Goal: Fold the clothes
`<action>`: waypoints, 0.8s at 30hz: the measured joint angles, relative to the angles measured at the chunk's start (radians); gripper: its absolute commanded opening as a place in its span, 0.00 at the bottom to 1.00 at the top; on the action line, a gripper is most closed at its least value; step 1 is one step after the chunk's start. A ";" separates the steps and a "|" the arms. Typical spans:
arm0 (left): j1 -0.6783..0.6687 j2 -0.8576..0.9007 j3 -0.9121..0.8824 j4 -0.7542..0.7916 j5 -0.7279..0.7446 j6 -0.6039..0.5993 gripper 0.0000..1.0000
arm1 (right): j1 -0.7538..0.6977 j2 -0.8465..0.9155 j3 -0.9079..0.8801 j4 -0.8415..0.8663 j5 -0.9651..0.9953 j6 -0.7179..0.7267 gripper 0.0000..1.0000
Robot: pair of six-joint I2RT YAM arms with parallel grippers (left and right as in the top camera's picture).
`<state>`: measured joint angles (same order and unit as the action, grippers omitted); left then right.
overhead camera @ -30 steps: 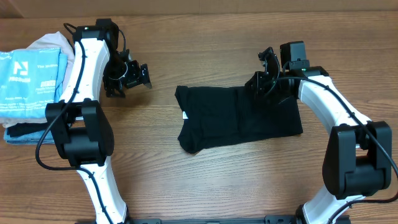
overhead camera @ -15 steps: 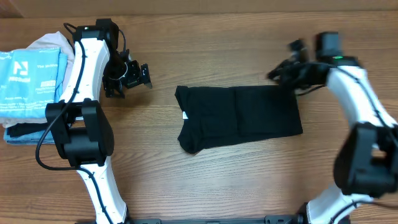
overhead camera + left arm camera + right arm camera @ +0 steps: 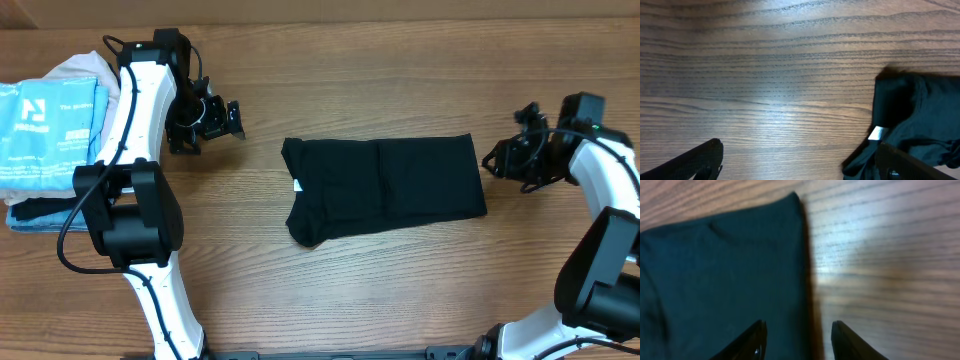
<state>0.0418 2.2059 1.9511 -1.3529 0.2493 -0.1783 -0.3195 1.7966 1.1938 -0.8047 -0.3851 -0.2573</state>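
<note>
The black T-shirt (image 3: pixel 385 188) lies folded into a wide rectangle in the middle of the wooden table, with a small white label (image 3: pixel 297 183) at its left edge. My left gripper (image 3: pixel 205 122) hovers open to the upper left of it, clear of the cloth. In the left wrist view the shirt's corner (image 3: pixel 920 110) lies by the right finger (image 3: pixel 910 162) and nothing sits between the fingers. My right gripper (image 3: pixel 510 160) stands just off the shirt's right edge. In the right wrist view it (image 3: pixel 797 332) is open above that edge (image 3: pixel 725 275), holding nothing.
A pile of other garments sits at the table's left edge: a light blue one with white print (image 3: pixel 50 125), a pale pink-beige one (image 3: pixel 85 68) behind it and dark cloth (image 3: pixel 35 212) under it. Bare wood (image 3: pixel 400 290) surrounds the shirt.
My right gripper let go of the shirt's upper right part, opened and swung right, off the cloth. The shirt now lies flat. The left arm has barely moved.
</note>
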 measured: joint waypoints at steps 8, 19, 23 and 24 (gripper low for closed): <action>0.000 0.000 0.000 0.003 0.000 0.002 1.00 | 0.064 0.003 -0.150 0.166 -0.008 -0.006 0.45; 0.000 0.000 0.000 -0.005 0.000 0.002 1.00 | 0.064 0.006 -0.155 0.245 0.032 -0.006 0.51; 0.000 0.000 0.000 -0.005 0.000 0.002 1.00 | 0.064 0.050 -0.154 0.255 0.032 -0.006 0.34; 0.000 0.000 0.000 -0.005 0.000 0.002 1.00 | 0.065 0.054 -0.154 0.255 0.025 -0.006 0.34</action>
<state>0.0418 2.2059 1.9511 -1.3575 0.2493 -0.1761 -0.2543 1.8507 1.0397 -0.5499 -0.3599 -0.2638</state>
